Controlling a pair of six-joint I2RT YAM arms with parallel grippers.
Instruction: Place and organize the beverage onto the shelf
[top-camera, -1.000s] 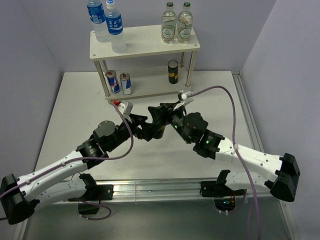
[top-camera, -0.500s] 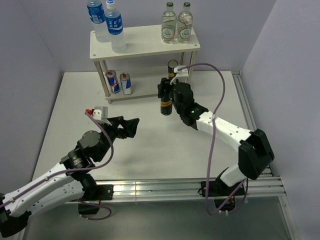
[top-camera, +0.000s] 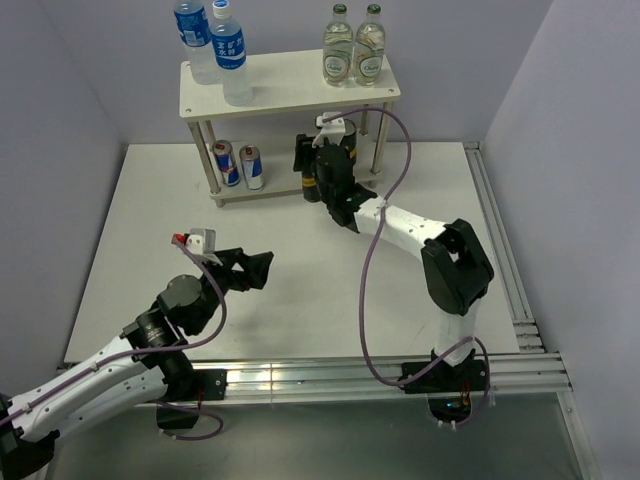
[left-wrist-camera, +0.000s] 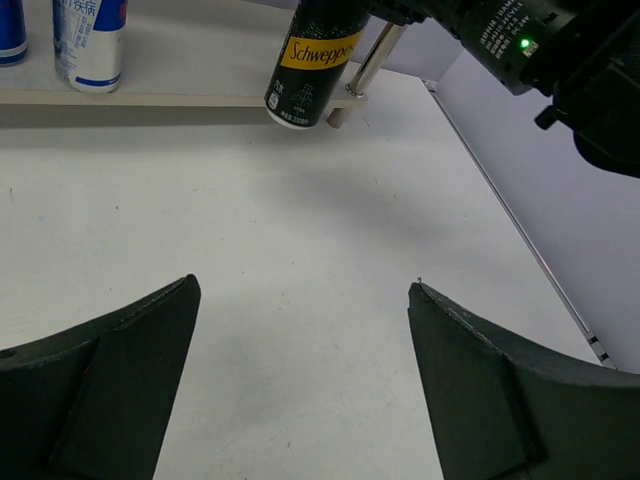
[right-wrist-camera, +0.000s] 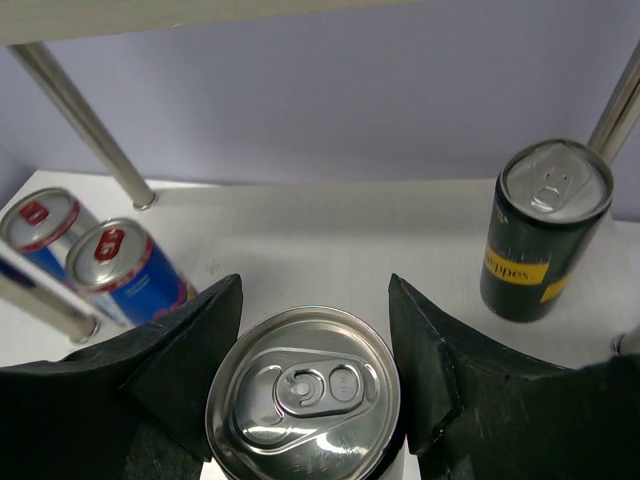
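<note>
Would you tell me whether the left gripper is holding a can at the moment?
No, the left gripper stands open, with only bare table showing between its jaws.

We are seeing the shelf (top-camera: 290, 88) standing at the back of the table (top-camera: 330, 290). Water bottles (top-camera: 229, 55) are sitting top left, other bottles (top-camera: 339, 50) top right. Below, two cans (top-camera: 251, 167) are standing left, a lone can (right-wrist-camera: 545, 235) right; the right gripper (right-wrist-camera: 312, 300) is holding another can (right-wrist-camera: 300, 395) between them.

Two green-capped bottles (top-camera: 339, 55) (side by side)
</note>
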